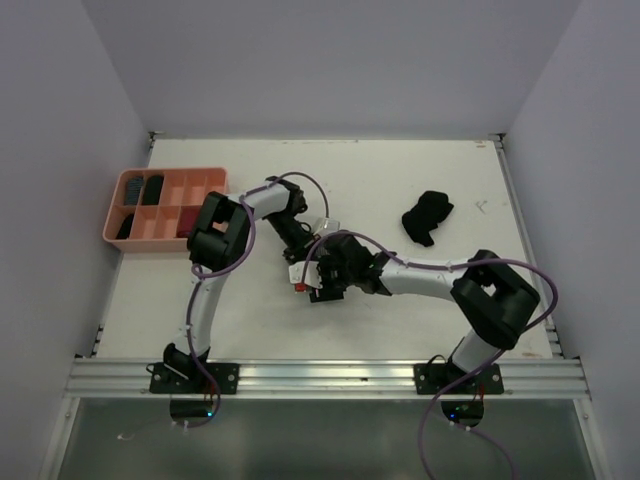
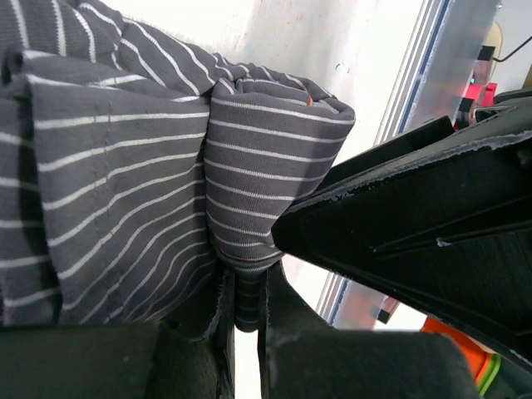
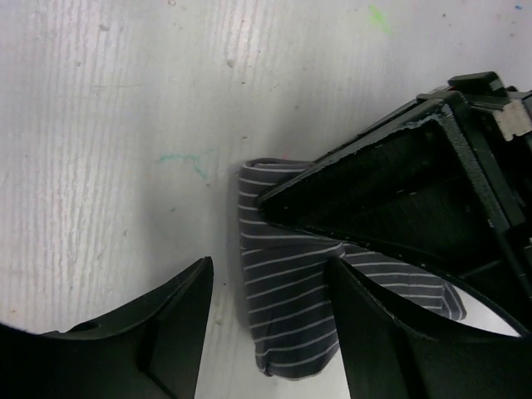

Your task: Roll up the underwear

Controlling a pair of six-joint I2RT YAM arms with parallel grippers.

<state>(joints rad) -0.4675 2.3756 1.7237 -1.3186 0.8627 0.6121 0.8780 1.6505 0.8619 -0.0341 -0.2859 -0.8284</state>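
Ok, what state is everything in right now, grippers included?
striped underwear: partly rolled, lying on the table.
black underwear: crumpled, untouched, far right.
left gripper: shut on the striped underwear.
right gripper: open, straddling the striped underwear.
tray: far left, some compartments hold dark items.

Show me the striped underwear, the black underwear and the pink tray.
striped underwear [image 3: 287,316]: right wrist view, middle of the cloth
black underwear [image 1: 427,217]: top view, centre of heap
pink tray [image 1: 150,243]: top view, near wall
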